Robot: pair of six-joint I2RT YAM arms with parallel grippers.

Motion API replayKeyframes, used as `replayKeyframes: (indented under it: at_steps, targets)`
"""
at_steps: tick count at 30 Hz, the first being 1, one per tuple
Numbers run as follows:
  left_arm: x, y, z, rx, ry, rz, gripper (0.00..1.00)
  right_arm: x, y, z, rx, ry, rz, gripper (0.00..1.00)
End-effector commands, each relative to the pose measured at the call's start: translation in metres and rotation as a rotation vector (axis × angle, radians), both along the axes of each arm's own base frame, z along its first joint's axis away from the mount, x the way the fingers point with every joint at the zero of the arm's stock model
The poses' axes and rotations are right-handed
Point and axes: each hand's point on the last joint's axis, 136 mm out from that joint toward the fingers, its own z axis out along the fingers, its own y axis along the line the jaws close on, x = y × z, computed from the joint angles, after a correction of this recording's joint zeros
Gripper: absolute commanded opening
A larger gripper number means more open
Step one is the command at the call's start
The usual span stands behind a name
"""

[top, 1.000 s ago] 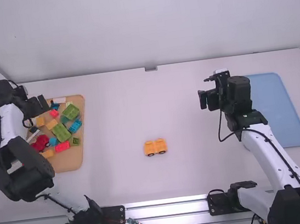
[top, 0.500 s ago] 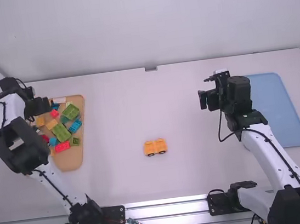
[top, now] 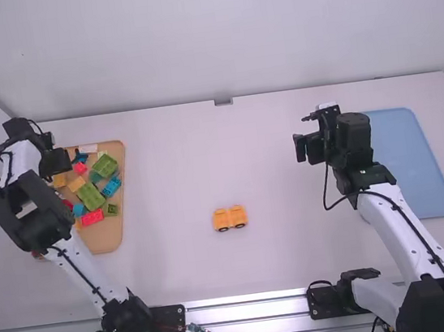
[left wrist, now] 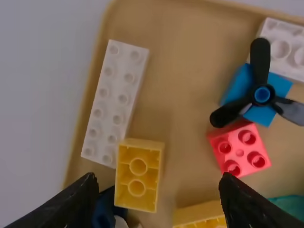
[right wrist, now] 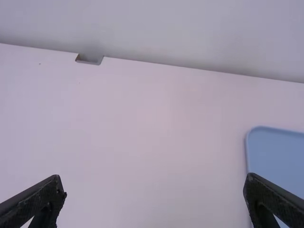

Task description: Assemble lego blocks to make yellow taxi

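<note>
High view: the left arm [top: 19,213] has shifted inward over the last 1 second, bringing the left gripper [top: 59,161] over the tan parts tray [top: 101,243]. The yellow wheeled lego assembly [top: 230,218], 2 wheels visible, remains unmoved on the table [top: 298,246]. The right arm [top: 410,227] is stationary.

Left wrist view: gripper released, fingers spread, nothing grasped. 1 yellow lego brick [left wrist: 137,175], underside up, lies framed between them, just beside 1 white lego brick [left wrist: 115,102]. Assessment: part selection under way; this brick, if chosen, would need turning over.

Right wrist view: the right gripper [right wrist: 155,183] is released and holds nothing, blue tray [right wrist: 278,156] nearby. Assessment: taxi incomplete.
</note>
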Motion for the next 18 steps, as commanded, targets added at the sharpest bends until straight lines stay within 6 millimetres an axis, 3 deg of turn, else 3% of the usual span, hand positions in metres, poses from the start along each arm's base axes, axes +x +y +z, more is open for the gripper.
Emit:
replayKeyframes:
  at_steps: [1, 7, 13, 18]
  targets:
    - [-0.008, 0.001, -0.009, -0.034, 0.012, 0.0, 0.68, 0.004, 0.001, 0.007, 0.005, -0.014, 0.0, 0.99]
    - [-0.027, 0.007, -0.014, -0.087, 0.036, 0.023, 0.69, 0.003, 0.001, 0.007, 0.003, -0.014, 0.002, 0.99]
    - [-0.022, -0.007, -0.013, -0.184, -0.015, -0.08, 0.68, 0.003, 0.001, 0.007, 0.003, -0.014, 0.002, 0.99]
    - [-0.021, -0.006, -0.017, -0.176, -0.023, -0.081, 0.65, 0.003, 0.001, 0.007, 0.003, -0.014, 0.002, 0.99]
